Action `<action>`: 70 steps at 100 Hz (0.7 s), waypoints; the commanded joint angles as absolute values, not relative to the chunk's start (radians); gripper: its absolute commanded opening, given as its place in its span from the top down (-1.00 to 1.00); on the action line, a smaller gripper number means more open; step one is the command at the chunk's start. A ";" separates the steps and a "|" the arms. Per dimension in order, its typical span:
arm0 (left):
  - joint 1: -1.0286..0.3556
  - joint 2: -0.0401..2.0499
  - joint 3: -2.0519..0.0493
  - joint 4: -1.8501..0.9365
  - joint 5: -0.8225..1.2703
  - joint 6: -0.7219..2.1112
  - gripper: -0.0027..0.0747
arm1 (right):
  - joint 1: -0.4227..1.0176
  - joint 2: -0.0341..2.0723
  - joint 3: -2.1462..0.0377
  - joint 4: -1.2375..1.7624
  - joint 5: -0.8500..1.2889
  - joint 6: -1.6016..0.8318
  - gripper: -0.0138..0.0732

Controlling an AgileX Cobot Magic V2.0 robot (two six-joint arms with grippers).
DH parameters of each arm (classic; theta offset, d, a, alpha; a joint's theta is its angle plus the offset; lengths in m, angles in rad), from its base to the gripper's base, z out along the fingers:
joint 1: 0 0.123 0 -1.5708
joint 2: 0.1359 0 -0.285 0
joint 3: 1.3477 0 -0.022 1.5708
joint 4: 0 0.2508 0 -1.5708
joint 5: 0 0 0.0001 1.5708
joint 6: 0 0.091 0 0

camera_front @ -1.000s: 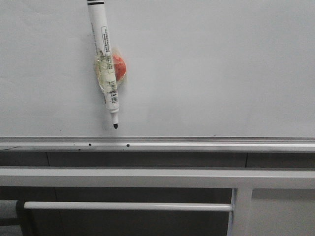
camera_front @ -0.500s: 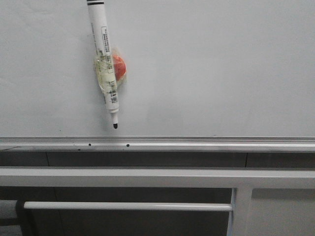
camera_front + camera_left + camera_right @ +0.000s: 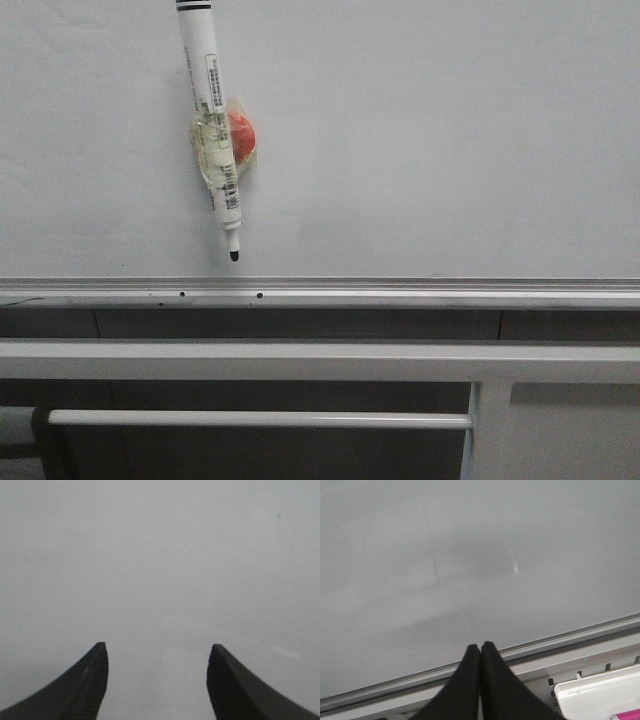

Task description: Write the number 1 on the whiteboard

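1 white marker pen (image 3: 213,130) hangs on the whiteboard (image 3: 450,140) in the front view. Its black tip points down, just above the silver rail (image 3: 400,292). It seems stuck there by a clear, yellowish lump with an orange-red blob (image 3: 242,137) beside it, maybe a magnet holder, so a claw can reach it. The pen's top is cut off by the picture edge. No number 1 shows on the board, so the writing is not yet done. Neither arm shows in this view.

In the left wrist view, the left gripper (image 3: 157,680) is spread wide with nothing between its 2 dark fingers (image 3: 87,685). It faces a plain pale surface, likely the board. The pen is not in this view.

In the right wrist view, the right gripper (image 3: 480,652) is pressed closed, grasping nothing. It points at the board near the rail. A white tray (image 3: 600,695) with something pink in it sits at the corner, mostly cut off.
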State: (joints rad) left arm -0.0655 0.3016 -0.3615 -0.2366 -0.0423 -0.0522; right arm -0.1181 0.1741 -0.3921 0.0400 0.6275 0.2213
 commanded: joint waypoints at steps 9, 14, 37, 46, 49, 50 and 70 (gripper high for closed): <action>-0.073 0.342 -0.391 -0.247 -0.024 -0.059 -0.04 | -0.121 0.195 -0.418 0.041 0.561 0.221 0.78; -0.075 0.352 -0.391 -0.247 0.013 -0.059 -0.04 | -0.121 0.195 -0.418 0.043 0.563 0.221 0.78; -0.158 0.400 -0.383 -0.247 0.068 -0.030 -0.04 | -0.121 0.195 -0.418 0.045 0.563 0.221 0.78; -0.219 0.417 -0.353 -0.249 0.026 -0.022 -0.04 | -0.121 0.195 -0.418 0.045 0.565 0.221 0.78; -0.246 0.426 -0.338 -0.249 0.005 -0.022 -0.04 | -0.121 0.195 -0.418 0.045 0.565 0.221 0.78; -0.252 0.425 -0.329 -0.249 0.000 -0.022 -0.04 | -0.121 0.195 -0.418 0.045 0.565 0.221 0.78; -0.433 0.448 -0.204 -0.251 -0.149 -0.026 0.05 | -0.121 0.195 -0.418 0.045 0.565 0.221 0.78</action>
